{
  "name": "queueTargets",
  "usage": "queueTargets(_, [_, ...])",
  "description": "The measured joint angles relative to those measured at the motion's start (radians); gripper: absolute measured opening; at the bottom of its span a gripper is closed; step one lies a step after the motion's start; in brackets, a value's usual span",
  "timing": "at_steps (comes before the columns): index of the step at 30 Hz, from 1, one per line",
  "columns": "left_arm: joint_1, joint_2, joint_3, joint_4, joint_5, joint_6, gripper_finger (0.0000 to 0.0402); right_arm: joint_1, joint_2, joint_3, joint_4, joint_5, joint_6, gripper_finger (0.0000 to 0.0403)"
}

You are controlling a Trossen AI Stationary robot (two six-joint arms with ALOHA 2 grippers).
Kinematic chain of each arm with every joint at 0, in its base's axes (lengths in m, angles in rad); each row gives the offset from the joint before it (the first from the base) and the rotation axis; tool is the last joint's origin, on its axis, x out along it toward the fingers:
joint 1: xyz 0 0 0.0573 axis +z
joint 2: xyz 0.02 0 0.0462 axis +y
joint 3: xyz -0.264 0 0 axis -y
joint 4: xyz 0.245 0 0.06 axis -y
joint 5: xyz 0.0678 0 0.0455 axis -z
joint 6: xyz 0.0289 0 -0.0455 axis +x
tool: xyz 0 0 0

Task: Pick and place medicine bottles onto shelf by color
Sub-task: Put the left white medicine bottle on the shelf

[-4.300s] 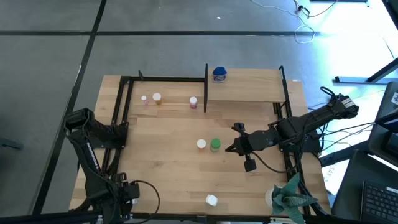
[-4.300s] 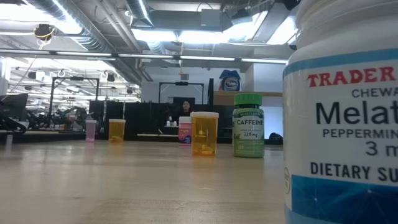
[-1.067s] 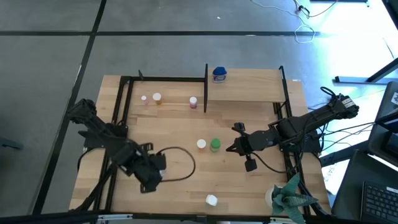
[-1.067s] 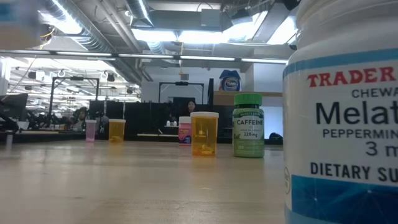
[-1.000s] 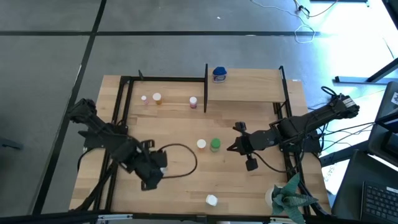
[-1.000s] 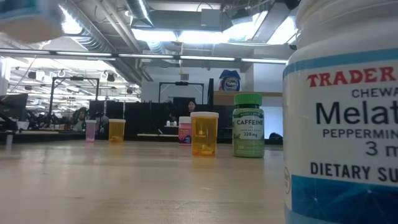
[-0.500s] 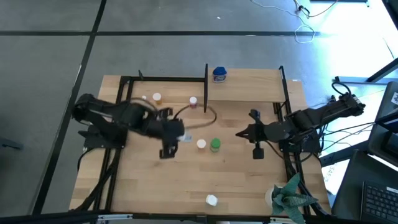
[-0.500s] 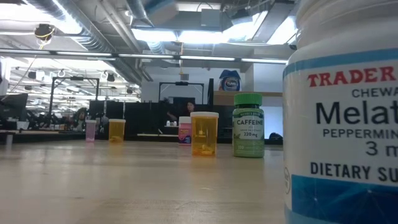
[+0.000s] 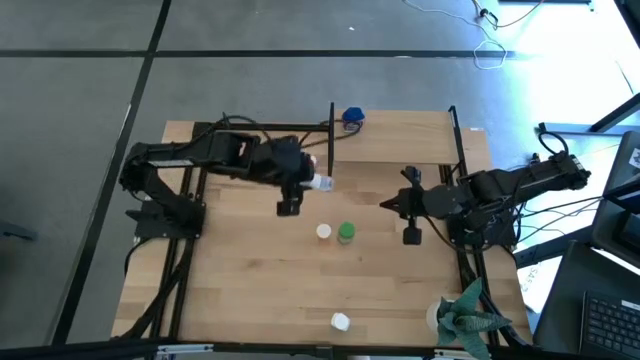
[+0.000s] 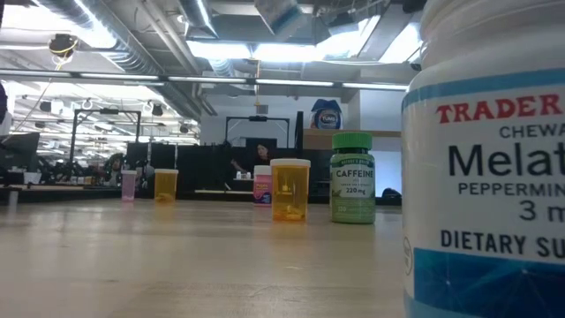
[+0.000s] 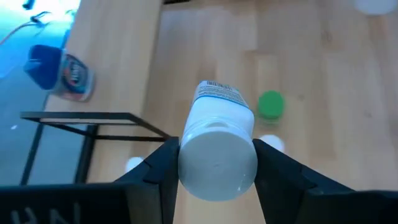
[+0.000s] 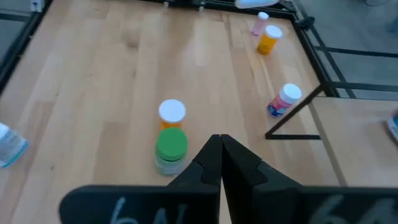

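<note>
My left gripper [image 9: 308, 181] hangs over the table's middle, just left of the shelf [image 9: 400, 140], shut on a white bottle [image 11: 217, 149]. Below it a green-capped bottle [image 9: 346, 233] and a white-capped orange one [image 9: 324, 232] stand on the table. A blue bottle [image 9: 352, 117] stands on the shelf's far edge. A pink bottle [image 12: 283, 101] stands by the shelf's black upright. An orange bottle [image 12: 268, 39] and a small pink one [image 12: 259, 23] stand at the far left. My right gripper [image 12: 219, 155] is shut and empty, right of the green bottle. My left gripper pinches the white bottle between its two fingers [image 11: 163, 163], one on each side of its round white end [image 11: 186, 163]. That end faces the wrist and the labelled body [image 11: 217, 93] points away along the fingers. The bottle is lifted clear of the table, lying slanted rather than upright.
Another white bottle [image 9: 341, 322] stands near the table's front edge, close before the low camera [image 10: 485, 168]. A green paper plant [image 9: 465, 320] sits at the near right corner. Black frame rails [image 9: 190, 200] run along the table's left and far sides.
My left gripper has swung from the near left of the table up and toward the far middle, beside the shelf, rolling as it went, and has closed on the white bottle. My right gripper has moved a little toward the table's far side and up.
</note>
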Motion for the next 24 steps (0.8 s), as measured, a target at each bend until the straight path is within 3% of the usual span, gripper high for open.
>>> queueTargets(11, [0.161, 0.032, 0.003, 0.217, 0.112, 0.192, 0.0151, -0.099, 0.001, 0.0, 0.036, 0.0, -0.038, 0.0029])
queueTargets(24, [0.242, 0.11, -0.001, 0.248, 0.172, 0.285, 0.0151, -0.198, 0.006, 0.0, 0.098, 0.009, -0.124, 0.0031])
